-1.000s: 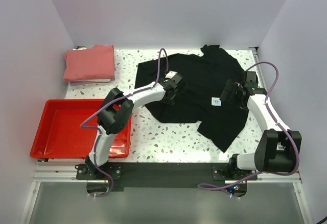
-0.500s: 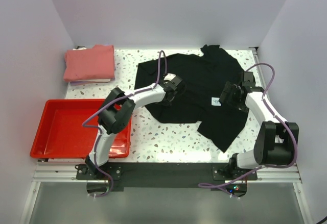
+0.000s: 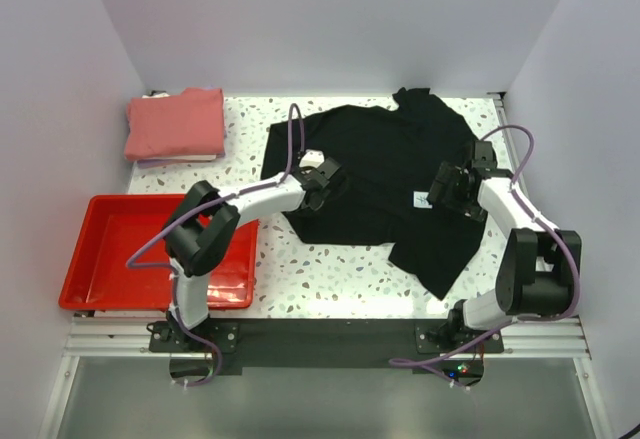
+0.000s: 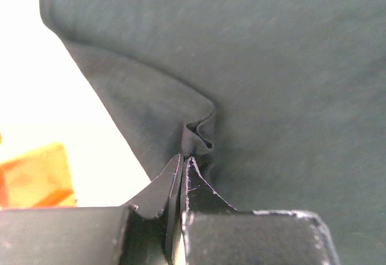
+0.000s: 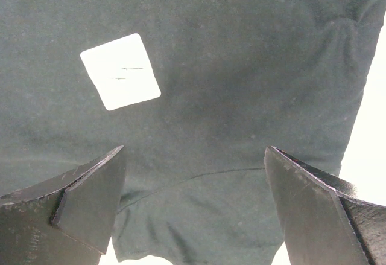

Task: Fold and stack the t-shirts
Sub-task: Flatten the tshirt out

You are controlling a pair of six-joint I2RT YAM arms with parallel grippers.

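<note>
White terrazzo flecked with dark and grey chips made up the bench [image 3: 330, 269], brightly lit and closed in on three sides by plain pale lilac walls [image 3: 330, 19]. A metal rail [image 3: 330, 344] ran along the near edge, where both arm bases were bolted.

The black t-shirt [image 3: 390, 154] lay spread across the middle and right of the bench, rumpled, with one part trailing toward the near right. Its small white label [image 3: 424, 198] faced up on the right half. The pink t-shirt [image 3: 175, 124] sat folded in a rectangle in the far left corner, well apart from the black one. A red tray [image 3: 120, 249] rested at the near left, partly under the left arm's elbow.

The left hand [image 3: 325, 174] was at the black t-shirt's left edge. In its wrist view the left hand [image 4: 182, 163] had its fingers pressed together, pinching a small puckered fold of the black cloth [image 4: 271, 66], with bare white bench showing to the left.

The right hand [image 3: 445, 187] was over the shirt's right side, just beside the label. From its wrist camera the right hand [image 5: 193, 156] was spread wide over flat black cloth, the label [image 5: 120, 70] lying between and ahead of the fingers. Whether the fingertips touched the cloth could not be told.
</note>
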